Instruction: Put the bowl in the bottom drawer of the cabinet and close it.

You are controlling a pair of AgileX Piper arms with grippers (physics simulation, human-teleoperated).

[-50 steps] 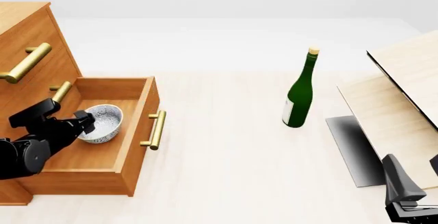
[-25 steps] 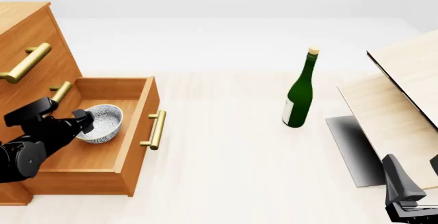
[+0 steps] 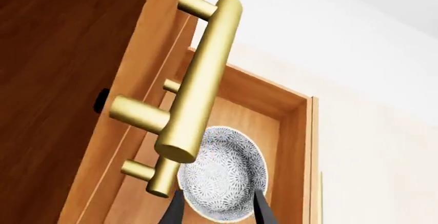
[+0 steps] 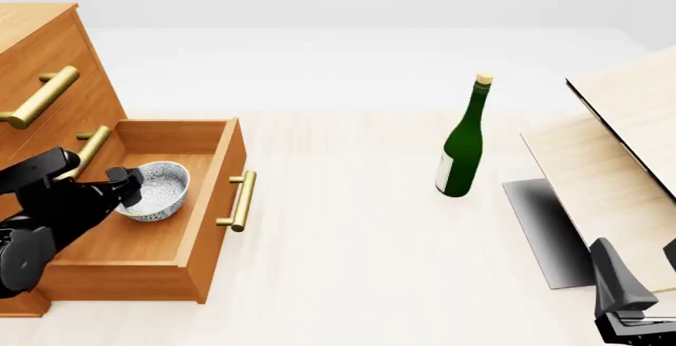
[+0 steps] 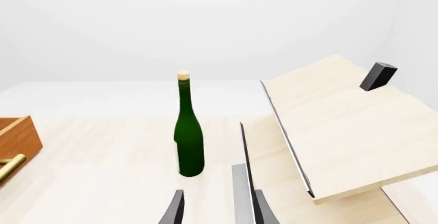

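Note:
The speckled white bowl (image 4: 158,189) rests upright inside the pulled-out bottom drawer (image 4: 217,203) of the orange-brown cabinet (image 4: 47,53). My left gripper (image 4: 127,186) is open right at the bowl's left rim, over the drawer. In the left wrist view the bowl (image 3: 222,175) lies just beyond the two spread fingertips (image 3: 174,211), on the drawer floor (image 3: 246,116). My right gripper (image 5: 217,208) is open and holds nothing, low at the table's near right corner (image 4: 621,290).
A brass handle (image 3: 198,80) of a drawer above hangs close to the left wrist camera. The bottom drawer's handle (image 4: 241,200) faces right. A green bottle (image 4: 463,144) stands mid-table. Pale wooden boards (image 4: 623,148) and a dark grey slab (image 4: 544,231) fill the right side.
My left arm is still at the bowl's left rim, about where it was. The bowl stays in place in the drawer. The right arm has not moved.

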